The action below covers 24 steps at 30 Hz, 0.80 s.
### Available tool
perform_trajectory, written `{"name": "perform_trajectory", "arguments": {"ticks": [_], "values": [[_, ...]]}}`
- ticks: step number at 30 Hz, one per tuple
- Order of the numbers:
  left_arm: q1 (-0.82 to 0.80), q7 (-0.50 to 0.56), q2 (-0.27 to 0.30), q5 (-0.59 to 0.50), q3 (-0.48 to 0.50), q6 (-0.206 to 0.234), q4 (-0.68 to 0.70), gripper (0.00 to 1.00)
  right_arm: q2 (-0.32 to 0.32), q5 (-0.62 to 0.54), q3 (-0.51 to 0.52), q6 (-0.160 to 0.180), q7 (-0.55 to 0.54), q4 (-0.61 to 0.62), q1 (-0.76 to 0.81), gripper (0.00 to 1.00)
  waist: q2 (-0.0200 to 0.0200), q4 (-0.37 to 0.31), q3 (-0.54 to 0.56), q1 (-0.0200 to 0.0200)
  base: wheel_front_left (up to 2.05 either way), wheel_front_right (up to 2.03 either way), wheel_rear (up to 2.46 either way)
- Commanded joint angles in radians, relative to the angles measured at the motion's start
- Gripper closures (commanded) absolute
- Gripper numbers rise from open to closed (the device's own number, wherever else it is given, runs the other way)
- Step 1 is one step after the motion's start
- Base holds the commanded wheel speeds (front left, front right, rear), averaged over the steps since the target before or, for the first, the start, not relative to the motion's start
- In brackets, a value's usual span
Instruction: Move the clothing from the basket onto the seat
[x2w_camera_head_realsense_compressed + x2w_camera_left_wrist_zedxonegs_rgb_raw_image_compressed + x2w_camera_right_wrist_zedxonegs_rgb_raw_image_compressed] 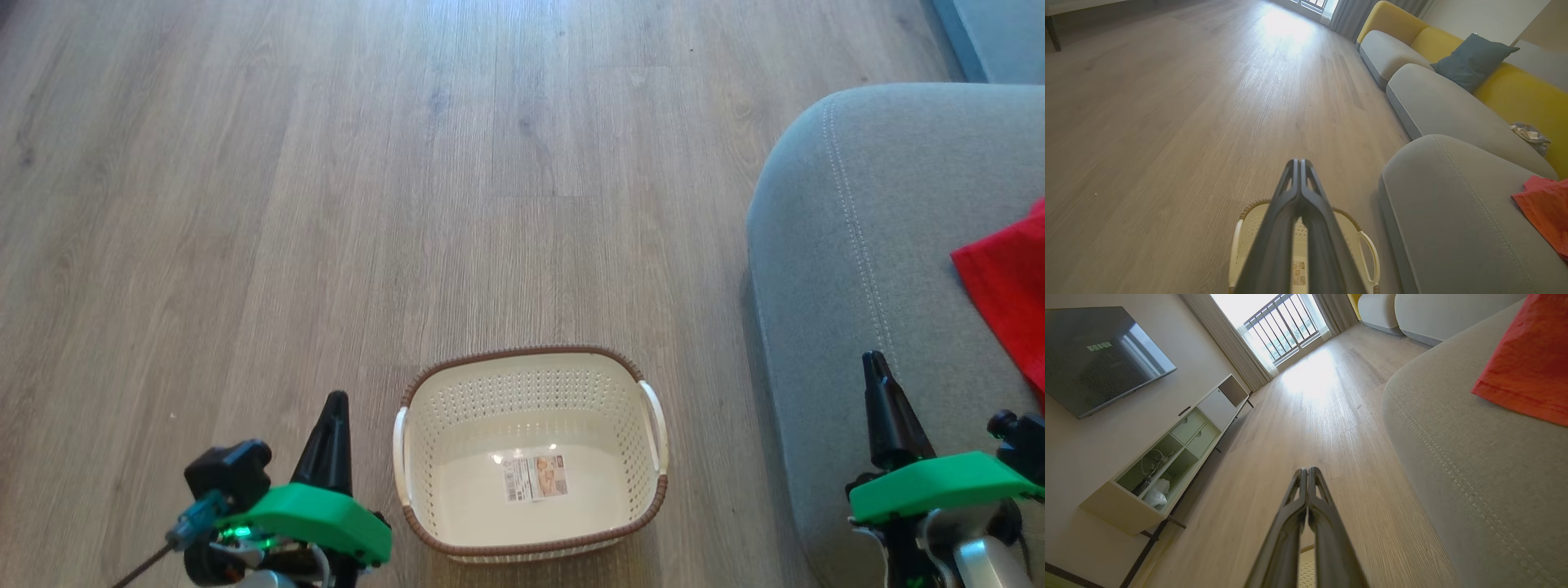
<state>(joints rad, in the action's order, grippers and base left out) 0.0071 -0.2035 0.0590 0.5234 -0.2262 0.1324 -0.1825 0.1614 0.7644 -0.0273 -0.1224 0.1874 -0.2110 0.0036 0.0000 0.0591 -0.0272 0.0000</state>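
The cream basket [531, 384] with a brown braided rim stands on the wooden floor, holding nothing but a paper label [535, 478] on its floor. Red clothing [1008, 282] lies on the grey seat [849, 245] at the right edge; it also shows on the seat [1453, 212] as a red fold [1541, 210] in the left wrist view and as red cloth [1527, 363] in the right wrist view. My left gripper [335, 402] hangs shut beside the basket's left handle, over the floor. My right gripper [875, 359] is shut over the seat's front edge, holding nothing.
Wooden floor [408, 180] stretches ahead and to the left. A long sofa with yellow backs [1515, 90], a blue-grey pillow [1472, 61] and a crumpled pale item [1529, 134] runs along the right. A TV [1098, 351] hangs above a low white cabinet [1167, 457].
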Motion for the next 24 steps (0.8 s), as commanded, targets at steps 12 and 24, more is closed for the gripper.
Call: {"name": "perform_trajectory", "arguments": {"ticks": [12,24], "values": [[-0.058,0.031,0.014,0.152,0.045,-0.039,0.014,1.0,-0.009,0.113,0.024,-0.003,-0.036,0.021,-0.054,1.0,0.0,-0.007,0.003,0.0,0.0,0.0,0.0],[-0.064,0.059,0.018,0.276,0.073,-0.067,0.007,1.0,-0.021,0.206,0.037,-0.003,-0.068,0.014,-0.061,1.0,0.0,-0.014,0.006,0.0,0.0,0.0,0.0]]}}
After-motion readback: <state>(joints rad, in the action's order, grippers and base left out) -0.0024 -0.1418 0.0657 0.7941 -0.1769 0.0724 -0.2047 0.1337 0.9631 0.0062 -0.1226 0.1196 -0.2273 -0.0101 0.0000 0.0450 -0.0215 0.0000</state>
